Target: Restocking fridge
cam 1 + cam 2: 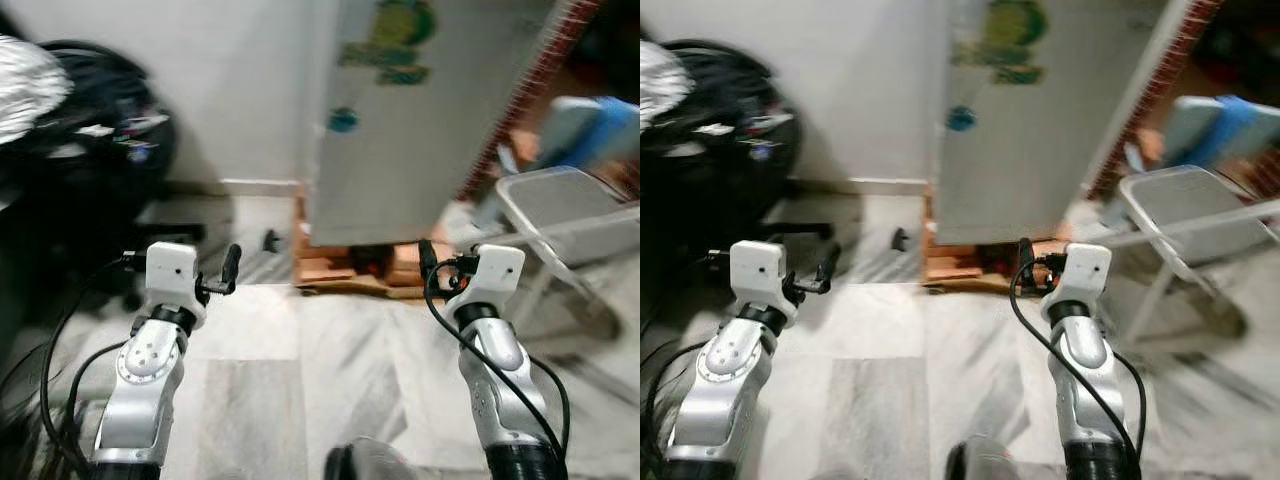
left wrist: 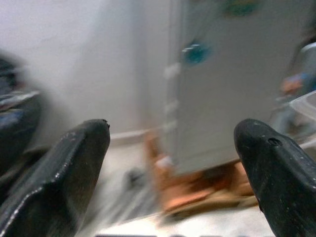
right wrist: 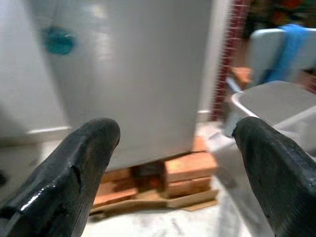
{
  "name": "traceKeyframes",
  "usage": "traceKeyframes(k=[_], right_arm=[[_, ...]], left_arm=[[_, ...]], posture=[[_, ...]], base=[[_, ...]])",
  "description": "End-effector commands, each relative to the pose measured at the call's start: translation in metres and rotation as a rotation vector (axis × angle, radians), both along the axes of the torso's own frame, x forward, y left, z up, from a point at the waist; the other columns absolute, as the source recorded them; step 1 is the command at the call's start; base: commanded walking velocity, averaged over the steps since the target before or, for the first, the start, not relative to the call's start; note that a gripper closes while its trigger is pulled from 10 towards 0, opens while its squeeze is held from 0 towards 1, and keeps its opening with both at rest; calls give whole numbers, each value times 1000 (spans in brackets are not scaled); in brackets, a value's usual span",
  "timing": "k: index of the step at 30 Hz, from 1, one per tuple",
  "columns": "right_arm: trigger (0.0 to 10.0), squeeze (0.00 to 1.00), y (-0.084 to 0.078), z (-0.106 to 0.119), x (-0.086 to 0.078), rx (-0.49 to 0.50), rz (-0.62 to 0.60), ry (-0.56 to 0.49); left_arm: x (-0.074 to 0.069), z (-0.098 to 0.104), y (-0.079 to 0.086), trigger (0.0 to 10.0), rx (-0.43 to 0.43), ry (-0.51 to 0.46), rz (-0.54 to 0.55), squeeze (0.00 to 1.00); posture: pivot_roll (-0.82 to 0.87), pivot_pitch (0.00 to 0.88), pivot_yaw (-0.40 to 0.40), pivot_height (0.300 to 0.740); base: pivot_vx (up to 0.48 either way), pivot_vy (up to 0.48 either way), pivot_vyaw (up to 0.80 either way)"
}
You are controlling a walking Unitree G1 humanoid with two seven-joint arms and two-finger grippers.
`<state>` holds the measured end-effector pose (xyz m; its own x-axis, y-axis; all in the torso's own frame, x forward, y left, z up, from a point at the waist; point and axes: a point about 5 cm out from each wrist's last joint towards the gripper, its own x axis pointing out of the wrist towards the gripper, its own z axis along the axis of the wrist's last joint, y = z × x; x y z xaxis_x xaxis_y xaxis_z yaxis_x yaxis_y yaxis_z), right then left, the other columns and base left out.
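A grey fridge (image 1: pixel 420 130) stands ahead with its door closed, stickers on its front, raised on orange bricks (image 1: pixel 345 265). My left gripper (image 1: pixel 232 268) is held out low over the marble floor, left of the fridge; in the left wrist view its fingers (image 2: pixel 69 168) stand wide apart with nothing between them. My right gripper (image 1: pixel 428 262) is held out near the fridge's lower right corner; its fingers (image 3: pixel 74 168) are also spread and empty. The frames are blurred.
A grey folding chair (image 1: pixel 560 210) with a blue cloth (image 1: pixel 600 125) stands to the right of the fridge. A black pile of bags (image 1: pixel 90 130) and cables lies at the left against a white wall. Marble floor (image 1: pixel 300 370) stretches between me and the fridge.
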<state>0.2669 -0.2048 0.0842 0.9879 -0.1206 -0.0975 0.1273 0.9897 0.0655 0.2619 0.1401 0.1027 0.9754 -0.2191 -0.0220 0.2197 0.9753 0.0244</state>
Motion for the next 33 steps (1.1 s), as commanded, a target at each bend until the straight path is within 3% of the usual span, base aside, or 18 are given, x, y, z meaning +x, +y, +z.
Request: traceKeyframes(k=[1, 6, 21, 27, 33], right_arm=[[10000, 0, 11, 5, 3, 20, 25, -26], [10000, 0, 12, 5, 4, 23, 24, -30], [10000, 0, 4, -5, -10, -12, -12, -19], [10000, 0, 8, -6, -13, -30, 1, -22], [10000, 0, 7, 0, -6, -46, 7, -44]], left_arm=[[-2, -3, 15, 10000, 27, 15, 37, 0], [1, -4, 16, 10000, 20, 30, 57, 0], [-5, -16, 24, 10000, 73, 52, 63, 0], [-6, -18, 27, 10000, 68, 67, 65, 0], [-6, -12, 24, 10000, 116, 8, 15, 0]], posture=[[32, 62, -29, 740], [33, 60, -27, 740], [46, 0, 16, 740], [42, 0, 26, 740], [46, 8, 9, 740]], base=[[382, 289, -800], [352, 324, -667], [0, 439, 0], [0, 436, -773], [297, 299, -569]])
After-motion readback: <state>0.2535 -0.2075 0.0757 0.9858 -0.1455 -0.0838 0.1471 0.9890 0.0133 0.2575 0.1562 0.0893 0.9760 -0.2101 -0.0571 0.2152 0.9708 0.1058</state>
